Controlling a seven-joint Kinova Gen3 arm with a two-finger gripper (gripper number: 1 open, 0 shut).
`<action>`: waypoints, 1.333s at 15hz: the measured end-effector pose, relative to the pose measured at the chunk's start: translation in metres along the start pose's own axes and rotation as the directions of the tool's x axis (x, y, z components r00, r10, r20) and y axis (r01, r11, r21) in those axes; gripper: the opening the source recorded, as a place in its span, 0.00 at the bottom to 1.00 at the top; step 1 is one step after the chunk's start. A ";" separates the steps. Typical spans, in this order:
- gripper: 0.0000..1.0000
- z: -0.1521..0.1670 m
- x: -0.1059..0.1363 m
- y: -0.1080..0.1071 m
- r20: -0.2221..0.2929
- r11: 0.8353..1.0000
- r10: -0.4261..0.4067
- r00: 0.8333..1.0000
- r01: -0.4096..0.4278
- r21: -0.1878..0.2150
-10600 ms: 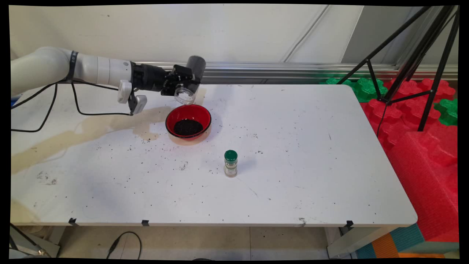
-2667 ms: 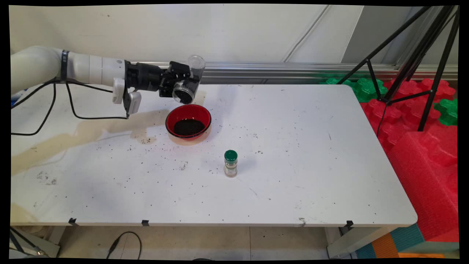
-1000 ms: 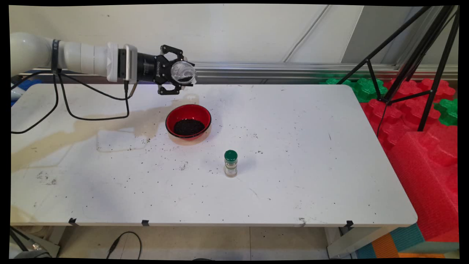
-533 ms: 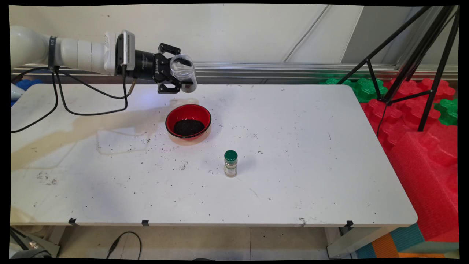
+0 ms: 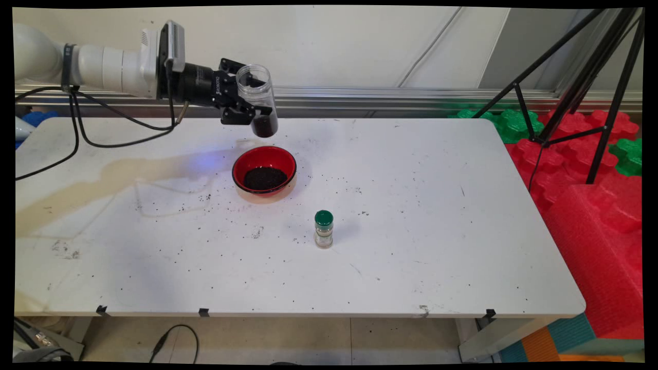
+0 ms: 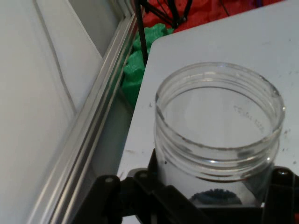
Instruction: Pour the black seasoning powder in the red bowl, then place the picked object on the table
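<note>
Main view: your gripper (image 5: 245, 100) is clamped on the clear jar (image 5: 258, 98), which has swung from tipped back to near upright, mouth up, dark grain still in its lower part, above the red bowl (image 5: 264, 170). Pouring looks unfinished.

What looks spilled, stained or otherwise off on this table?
Dark grains lie scattered over the white table, thickest left of the red bowl. The tan band running leftward from the bowl is just the arm's shadow. The clear plastic jar in the black gripper hangs upright, dark grain still in its lower part.
</note>
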 end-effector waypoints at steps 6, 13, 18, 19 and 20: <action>0.00 -0.008 0.010 -0.003 -0.023 0.986 -0.163 0.986 0.162 -0.026; 0.00 -0.019 0.023 0.003 -0.042 0.961 -0.266 0.963 0.262 -0.089; 0.00 -0.030 0.028 0.018 -0.039 0.946 -0.289 0.957 0.278 -0.166; 0.00 -0.032 0.029 0.021 -0.039 0.943 -0.290 0.956 0.279 -0.184; 0.00 -0.035 0.030 0.026 -0.039 0.938 -0.292 0.956 0.278 -0.207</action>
